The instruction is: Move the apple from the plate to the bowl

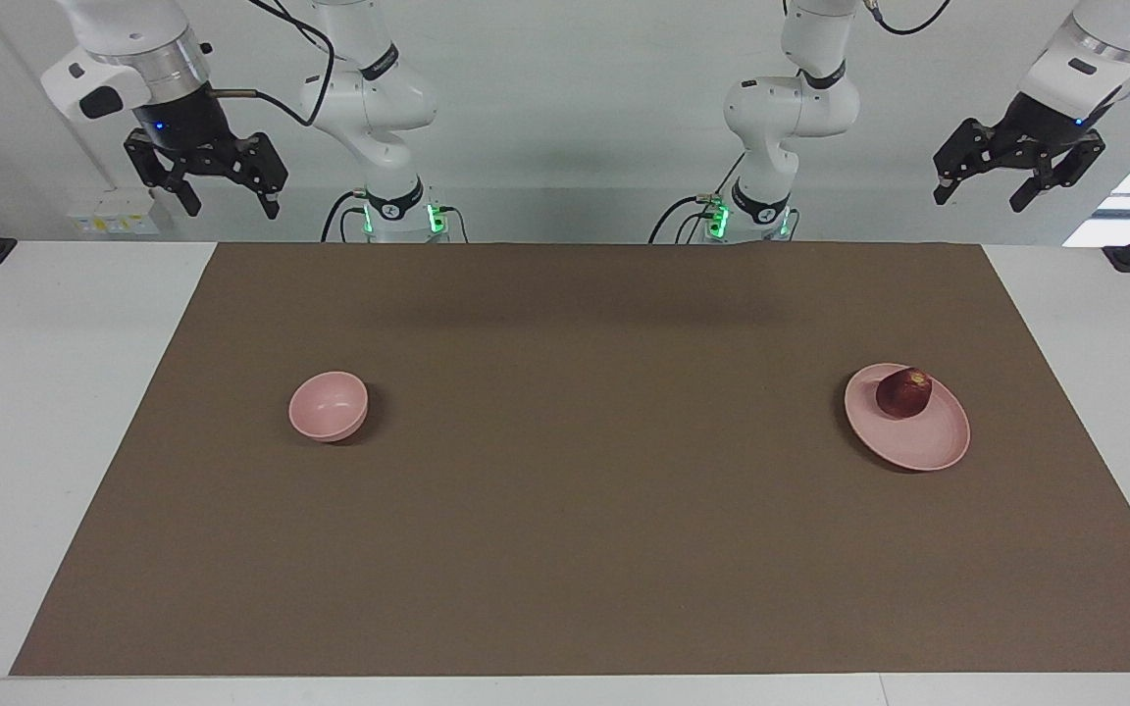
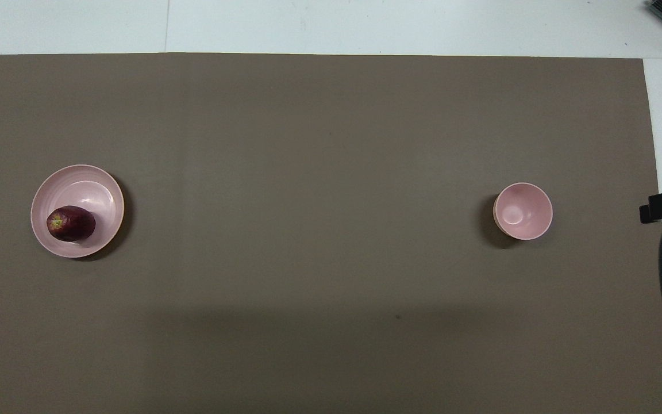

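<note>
Nothing begun yet: apple point(image 1: 903, 392) resting on the plate point(image 1: 918, 446), on the part of the plate nearest the robots, glossy and dark red with a yellowish patch at 1 end. Plate lying on the brown mat point(image 1: 565, 549) toward the left arm's end of the bench point(image 1: 45, 412). Bowl point(image 1: 328, 405) standing upright and holding nothing, well apart from the plate, toward the right arm's end and about as near to the robots as the plate.

Left end effector point(image 1: 1021, 186) raised high, about as near the robots' edge of the bench as the plate and well apart from the apple, fingers spread, gripping nothing. Right end effector point(image 1: 227, 196) likewise raised, well above and apart from the bowl, fingers spread, empty, waiting.

Step in hand, as judged: the reach toward the apple, not yet a grasp. Next move likely for the left arm, being on the plate's end: out over the plate, centred above the apple, then straight down with fingers wide enough to straddle the fruit. Care called for at closing, since a round glossy fruit on a shallow plate may roll or slip, and a low rim offers little to stop it. After that, a long carry from plate to bowl, or a handover.
</note>
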